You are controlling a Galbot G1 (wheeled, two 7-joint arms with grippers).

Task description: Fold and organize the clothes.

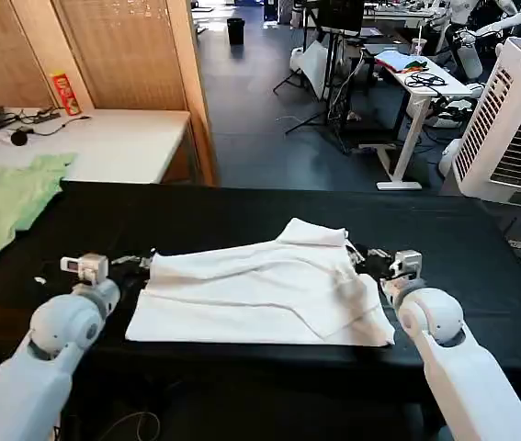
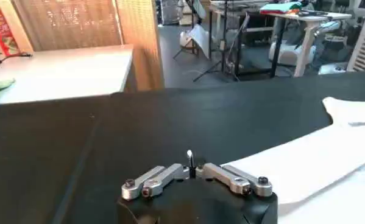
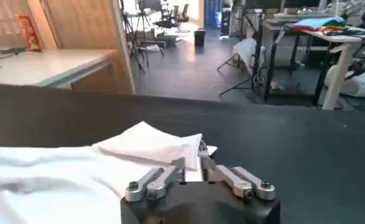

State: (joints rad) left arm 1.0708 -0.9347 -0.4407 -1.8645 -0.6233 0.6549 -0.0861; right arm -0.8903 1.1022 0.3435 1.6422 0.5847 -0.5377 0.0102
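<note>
The clothes are one white T-shirt (image 1: 260, 289) lying partly folded on the black table (image 1: 242, 207), with a sleeve fold raised at its far right. My left gripper (image 1: 142, 264) rests at the shirt's left edge. In the left wrist view its fingers (image 2: 190, 159) are shut on the shirt's edge. My right gripper (image 1: 363, 260) sits at the shirt's right edge. In the right wrist view this gripper (image 3: 193, 155) stands a little open, with the white cloth (image 3: 60, 176) showing between the fingers.
A pale green garment (image 1: 7, 197) lies at the table's far left. Behind it stands a white table (image 1: 104, 138) with a red can (image 1: 65, 92) and cables. A white air cooler (image 1: 517, 119) stands at the back right. Bare black tabletop lies beyond the shirt.
</note>
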